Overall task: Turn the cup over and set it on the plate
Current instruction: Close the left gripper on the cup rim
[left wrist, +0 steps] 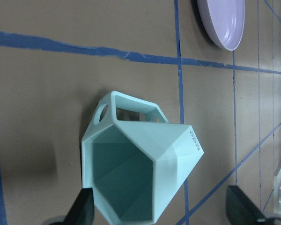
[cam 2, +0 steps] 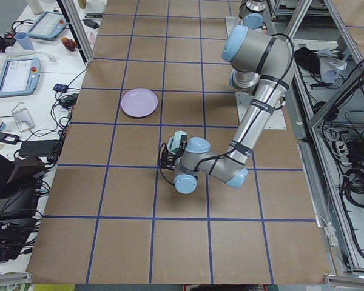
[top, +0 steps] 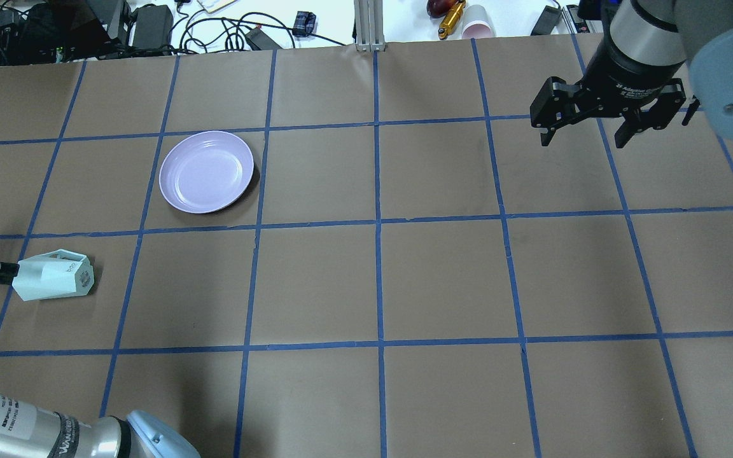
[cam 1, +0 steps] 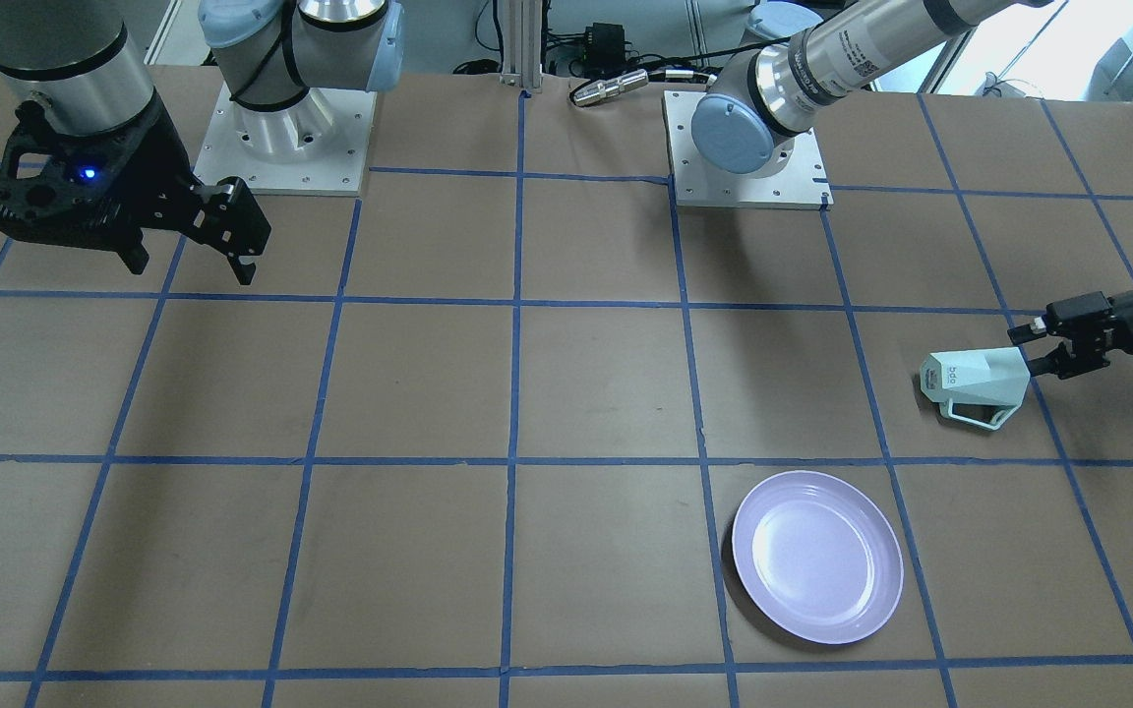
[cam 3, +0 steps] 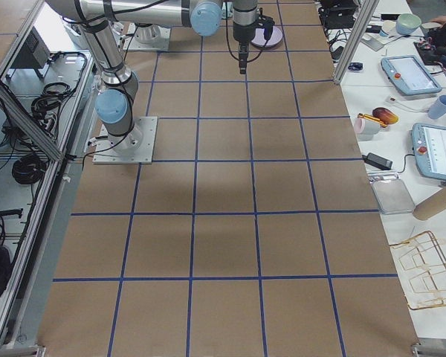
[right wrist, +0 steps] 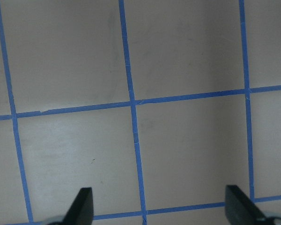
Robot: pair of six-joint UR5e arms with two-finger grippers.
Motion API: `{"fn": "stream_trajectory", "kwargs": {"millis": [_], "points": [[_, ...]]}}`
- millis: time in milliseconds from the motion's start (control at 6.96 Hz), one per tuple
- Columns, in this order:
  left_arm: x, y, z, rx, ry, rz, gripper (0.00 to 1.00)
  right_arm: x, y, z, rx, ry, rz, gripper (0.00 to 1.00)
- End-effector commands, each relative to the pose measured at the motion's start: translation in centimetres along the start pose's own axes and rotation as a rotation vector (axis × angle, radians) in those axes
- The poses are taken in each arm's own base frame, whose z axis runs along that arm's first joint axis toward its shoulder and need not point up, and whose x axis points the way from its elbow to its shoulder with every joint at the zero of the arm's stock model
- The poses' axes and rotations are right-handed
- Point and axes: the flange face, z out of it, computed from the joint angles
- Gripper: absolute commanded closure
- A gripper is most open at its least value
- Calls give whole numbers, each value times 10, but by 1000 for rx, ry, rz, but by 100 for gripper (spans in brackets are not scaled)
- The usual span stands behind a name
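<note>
The mint-green cup [cam 1: 975,386] lies on its side on the table, with its printed base pointing away from my left gripper and its handle to one side. It also shows in the overhead view [top: 55,277] and in the left wrist view [left wrist: 140,173], where its teal inside faces the camera. My left gripper [cam 1: 1034,349] is open, low at the cup's rim, its fingers [left wrist: 82,207] wide apart around the rim end. The lavender plate [cam 1: 817,556] lies empty about one grid square away [top: 206,172]. My right gripper [top: 583,141] is open and empty, far across the table.
The two arm bases [cam 1: 281,138] [cam 1: 748,147] stand on the robot's side of the table. Cables, a pink cup [top: 478,28] and small items lie beyond the far edge. Blue tape lines grid the brown table.
</note>
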Motion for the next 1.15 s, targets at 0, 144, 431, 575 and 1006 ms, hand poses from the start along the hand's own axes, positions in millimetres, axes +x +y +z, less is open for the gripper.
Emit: {"fn": "stream_trajectory", "kwargs": {"millis": [0,144,431,575,1006], "points": [[-3,0,3,-1,16,22,0,0,0,1,-2,1,0,0],[-3,0,5,-3,21,24,0,0,0,0,0,-1,0,0],[-5,-3,14,-16,42,63,0,0,0,1,-2,0,0,0],[-8,-3,16,-16,48,72,0,0,0,0,0,1,0,0],[-12,-4,19,0,63,75,5,0,0,1,-2,0,0,0]]}}
